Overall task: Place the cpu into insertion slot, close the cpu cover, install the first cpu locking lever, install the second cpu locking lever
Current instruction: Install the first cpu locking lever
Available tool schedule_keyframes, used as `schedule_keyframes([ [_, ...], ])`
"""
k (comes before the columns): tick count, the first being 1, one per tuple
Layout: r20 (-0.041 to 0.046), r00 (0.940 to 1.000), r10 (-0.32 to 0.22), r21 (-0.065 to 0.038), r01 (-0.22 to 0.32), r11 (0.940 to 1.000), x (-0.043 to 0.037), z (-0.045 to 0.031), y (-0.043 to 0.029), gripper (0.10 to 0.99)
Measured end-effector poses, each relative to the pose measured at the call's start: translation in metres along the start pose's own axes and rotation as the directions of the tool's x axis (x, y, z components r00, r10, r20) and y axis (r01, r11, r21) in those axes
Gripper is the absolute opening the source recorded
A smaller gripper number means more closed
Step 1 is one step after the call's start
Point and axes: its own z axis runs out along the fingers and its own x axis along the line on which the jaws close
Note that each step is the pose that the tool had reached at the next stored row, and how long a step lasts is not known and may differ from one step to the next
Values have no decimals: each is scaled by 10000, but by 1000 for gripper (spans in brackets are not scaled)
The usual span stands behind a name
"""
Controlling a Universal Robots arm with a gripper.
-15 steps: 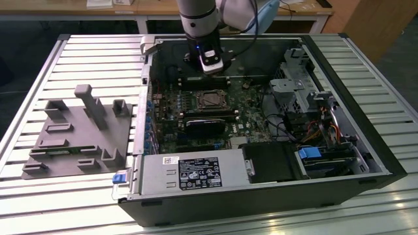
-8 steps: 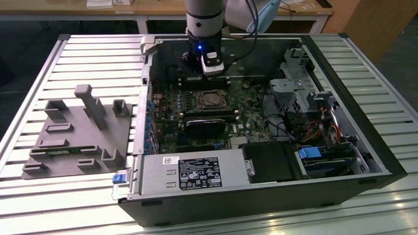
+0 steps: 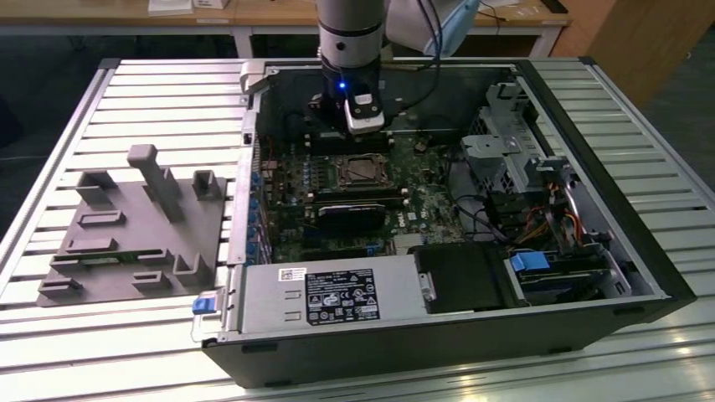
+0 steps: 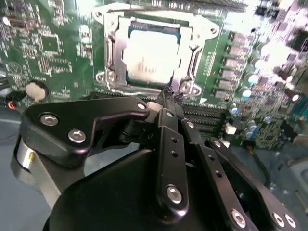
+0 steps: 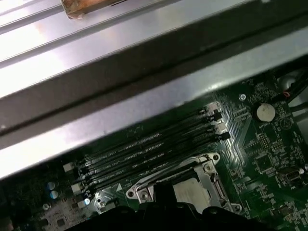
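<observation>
**A:** Where is the arm now?

**B:** In the exterior view it reaches down into the open computer case (image 3: 625,276), and the gripper (image 3: 360,134) hangs over the far part of the green motherboard (image 3: 430,209), just beyond the insertion slot (image 3: 360,170).

**A:** And the claw, released or clenched?

**B:** Clenched, as far as the second wrist view shows: the black fingers (image 4: 169,139) run together to a point with no gap at the tips, and the gripper (image 4: 169,91) holds nothing. The tips sit right at the near edge of the socket frame; whether they touch it I cannot tell.

**A:** The cpu?

**B:** It lies in the insertion slot (image 4: 147,48). In the second wrist view the cpu (image 4: 150,55) shows its silvery-grey top through the square window of the cpu cover (image 4: 190,57), which lies flat around it. In the first wrist view the cpu (image 5: 190,188) is partly behind the dark gripper body.

**A:** What else is nearby?

**B:** Dark memory slots (image 5: 144,151) run beside the socket, and a round coin battery (image 5: 264,111) sits on the board. In the exterior view a grey power supply (image 3: 324,293) fills the near left of the case, and a grey fixture plate (image 3: 134,230) lies on the slatted table (image 3: 67,343), left of the case.
</observation>
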Motion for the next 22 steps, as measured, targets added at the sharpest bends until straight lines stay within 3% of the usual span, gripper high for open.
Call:
schedule_keyframes([
  [7, 12, 10000, -2, 25, 1, 10000, -39, 4, -88, 102],
  [11, 7, 10000, -74, 31, 74, 10000, -62, 16, -83, 102],
  [18, -29, 9992, -405, 31, 405, 9992, -170, 61, -39, 102],
  [20, -30, 9989, -459, 91, 460, 9989, -187, 64, -32, 102],
  [22, 37, 9988, -484, 308, 483, 9984, -188, 64, -33, 102],
])
